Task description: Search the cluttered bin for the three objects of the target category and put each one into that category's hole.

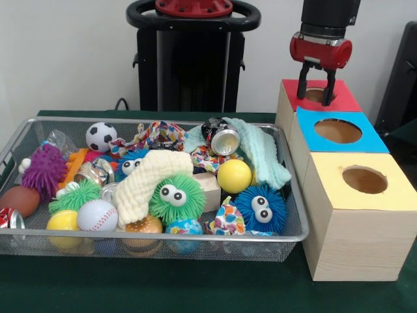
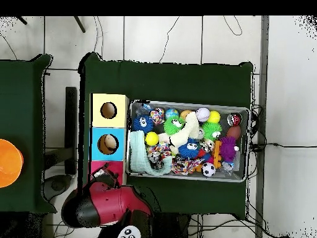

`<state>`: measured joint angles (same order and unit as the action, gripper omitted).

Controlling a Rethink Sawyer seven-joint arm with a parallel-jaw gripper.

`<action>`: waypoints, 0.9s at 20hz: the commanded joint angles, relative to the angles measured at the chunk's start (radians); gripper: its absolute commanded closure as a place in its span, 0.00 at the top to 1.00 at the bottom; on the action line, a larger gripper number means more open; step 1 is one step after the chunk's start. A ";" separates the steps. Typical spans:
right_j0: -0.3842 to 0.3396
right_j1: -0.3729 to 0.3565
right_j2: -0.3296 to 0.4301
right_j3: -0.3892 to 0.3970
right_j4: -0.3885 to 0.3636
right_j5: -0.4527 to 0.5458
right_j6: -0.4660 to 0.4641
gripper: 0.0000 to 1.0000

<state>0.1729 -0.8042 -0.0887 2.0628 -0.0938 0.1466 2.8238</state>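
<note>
Pincer [image 1: 317, 91]: hangs beside the bin [image 1: 163, 238], right over the hole of the red box [image 1: 345, 98], fingers apart and nothing visible between them.

Cannot tell from the scene which category belongs to red. All candidates lie in the bin, jumbled and touching.

- Likely light and firm: yellow ball [image 1: 234, 176] near the bin's end by the boxes, baseball [image 1: 97, 215] and soccer ball [image 1: 101, 136] toward the end of the bin away from the boxes. Prone to rolling; best pinched across the widest part from straight above.
- Probably squashy and clingy: green furry toy [image 1: 177, 197] at the bin's near rim. Asks for a deep bite into the body, not the hairs.
- Thin-walled and slick, easily dented: can [image 1: 221, 138] at the bin's far rim, on the edge of the mint cloth [image 1: 264, 153]. Better gripped across the barrel.
- Limp, apt to drag neighbours along: cream cloth [image 1: 146, 179] draped mid-bin.

Surface [image 1: 130, 287]: dark green cover under the bin, with the blue box [image 1: 365, 140] and yellow box [image 1: 391, 195] in a row along the bin's short side.

Room beyond the bin: pale tiled floor, loose cables, a second green-covered table with an orange thing [image 2: 7, 162].
</note>
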 commanded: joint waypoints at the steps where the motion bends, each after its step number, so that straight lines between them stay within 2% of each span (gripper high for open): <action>1: -0.036 0.014 0.011 -0.057 0.032 -0.021 0.071 1.00; 2: -0.038 0.012 0.011 -0.056 0.030 -0.019 0.069 1.00; 3: -0.034 0.013 0.010 -0.056 0.031 -0.019 0.070 0.00; 14: -0.056 -0.002 0.029 -0.061 0.029 0.030 0.044 0.00; 18: -0.062 -0.051 0.016 -0.071 0.027 0.104 0.020 0.00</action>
<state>0.1525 -0.8110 -0.0892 2.0630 -0.0942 0.1470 2.8238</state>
